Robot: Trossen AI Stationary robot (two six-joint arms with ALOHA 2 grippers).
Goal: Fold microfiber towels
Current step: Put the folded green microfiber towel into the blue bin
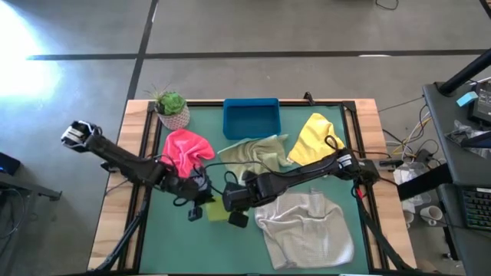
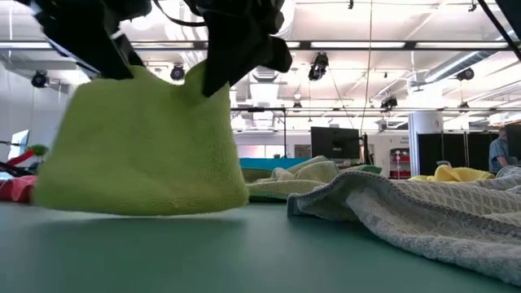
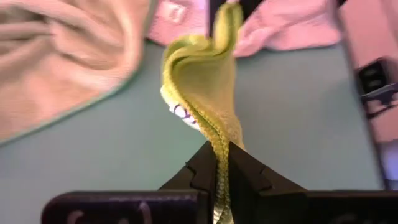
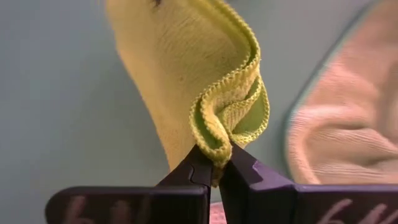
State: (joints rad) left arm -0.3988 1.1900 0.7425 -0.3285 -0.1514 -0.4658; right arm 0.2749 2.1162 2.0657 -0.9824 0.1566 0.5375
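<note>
Bright and even across the table (image 1: pixel 307 245), with strong white glare on the floor (image 1: pixel 31 38) off its far left corner. Lit overhead by ceiling strip lights (image 2: pixel 366 49). Softly blurred behind the held towel in both wrist views.

From above, we see only a small bit of the lime green towel (image 1: pixel 215 210) — both arms cover the rest. In the low view, the grippers are cut off at the top edge. The grey towel (image 2: pixel 423 213) runs off the side — we can't see its end.
</note>
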